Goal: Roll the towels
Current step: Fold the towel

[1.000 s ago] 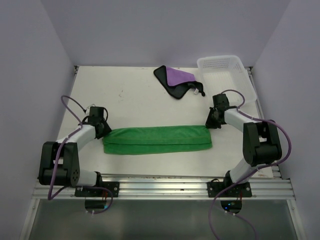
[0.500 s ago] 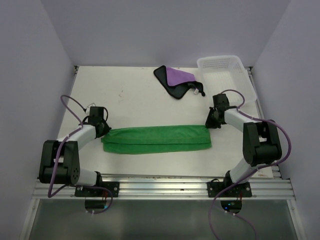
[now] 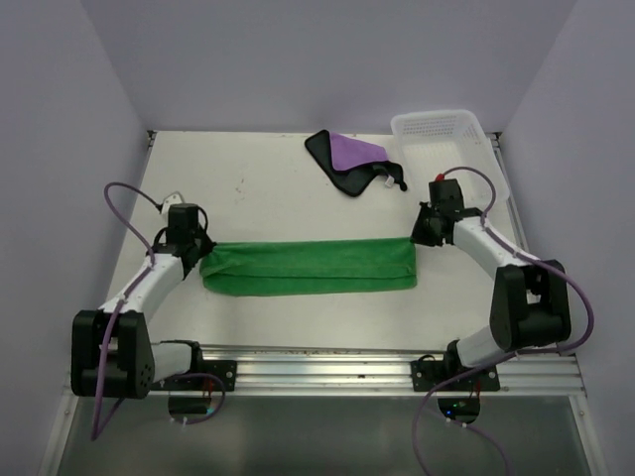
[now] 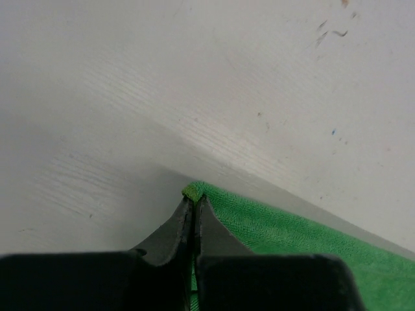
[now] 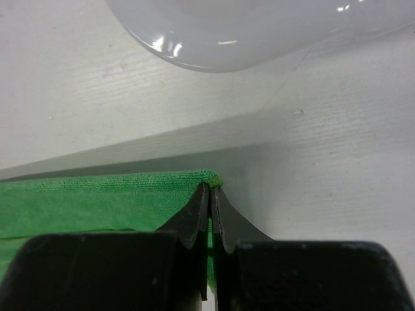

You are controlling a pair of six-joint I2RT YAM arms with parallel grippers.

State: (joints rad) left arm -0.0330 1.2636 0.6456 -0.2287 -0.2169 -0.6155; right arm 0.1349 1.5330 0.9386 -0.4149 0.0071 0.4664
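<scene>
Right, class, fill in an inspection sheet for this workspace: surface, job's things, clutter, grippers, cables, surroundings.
Surface: white table, faint scuffs.
Job's things: green towel folded into a long strip between the arms; purple towel lying flat at the far edge.
Clutter: white basket, far right corner.
Grippers: left fingers shut on the green towel's left end; right fingers shut on its right end.
Cables: purple cables loop off both arms, clear of the towels.
Surroundings: lilac walls on three sides; metal rail at the near edge.

Lab test booth: bare lilac walls (image 3: pixel 327 59), aluminium mounting rail (image 3: pixel 327 375).
</scene>
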